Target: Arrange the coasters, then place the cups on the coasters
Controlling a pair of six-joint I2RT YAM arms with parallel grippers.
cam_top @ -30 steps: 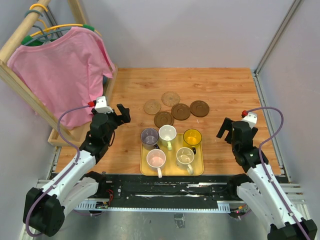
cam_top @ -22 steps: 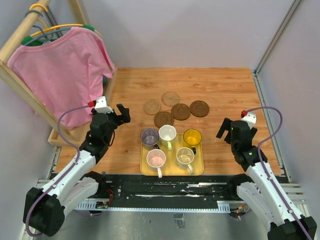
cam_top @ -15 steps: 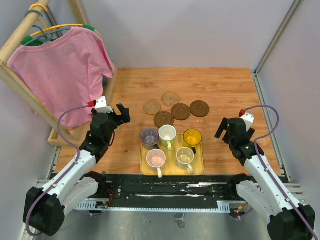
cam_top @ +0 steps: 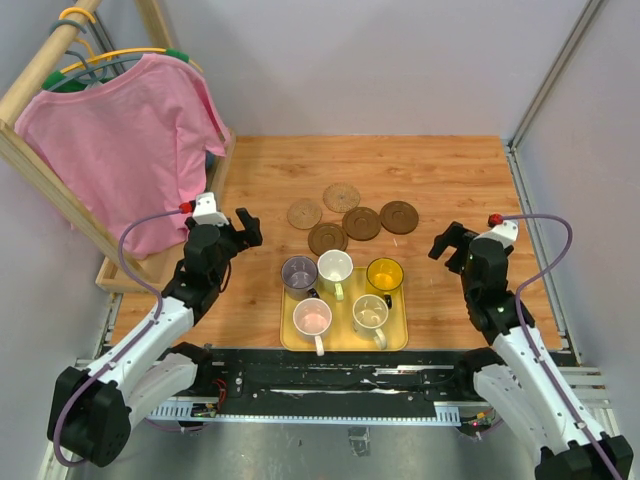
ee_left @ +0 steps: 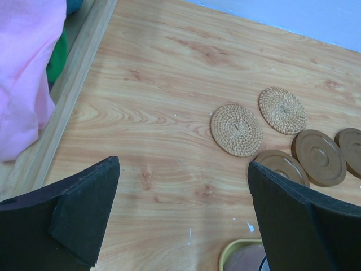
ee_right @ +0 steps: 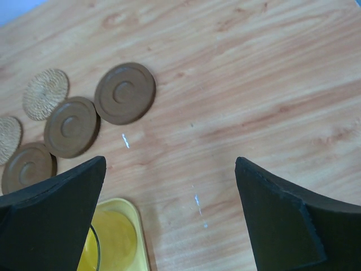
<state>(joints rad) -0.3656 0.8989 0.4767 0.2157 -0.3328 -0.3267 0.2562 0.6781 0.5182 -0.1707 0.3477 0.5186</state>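
Observation:
Several coasters lie in a loose cluster on the wooden table: two woven tan ones (cam_top: 304,213) (cam_top: 341,197) and three smooth brown ones (cam_top: 327,238) (cam_top: 361,222) (cam_top: 398,216). Several cups stand on the yellow tray (cam_top: 345,346): grey-purple (cam_top: 298,272), white-greenish (cam_top: 335,268), yellow (cam_top: 384,274), pink (cam_top: 312,318), cream (cam_top: 370,314). My left gripper (cam_top: 247,228) (ee_left: 183,164) hovers open left of the tray, with the woven coasters (ee_left: 236,130) ahead of it. Right of the tray my right gripper (cam_top: 447,248) (ee_right: 170,162) is open over bare wood. The nearest brown coaster (ee_right: 124,93) lies beyond it.
A pink shirt (cam_top: 120,140) hangs on a wooden rack (cam_top: 60,190) at the left, close to the left arm. Grey walls close off the far and right sides. The tray's corner (ee_right: 138,237) with the yellow cup (ee_right: 110,243) shows beside the right fingers.
The right wrist has swung and moved slightly toward the far side, nearer the coasters. The left arm has hardly moved. Both grippers stay open.

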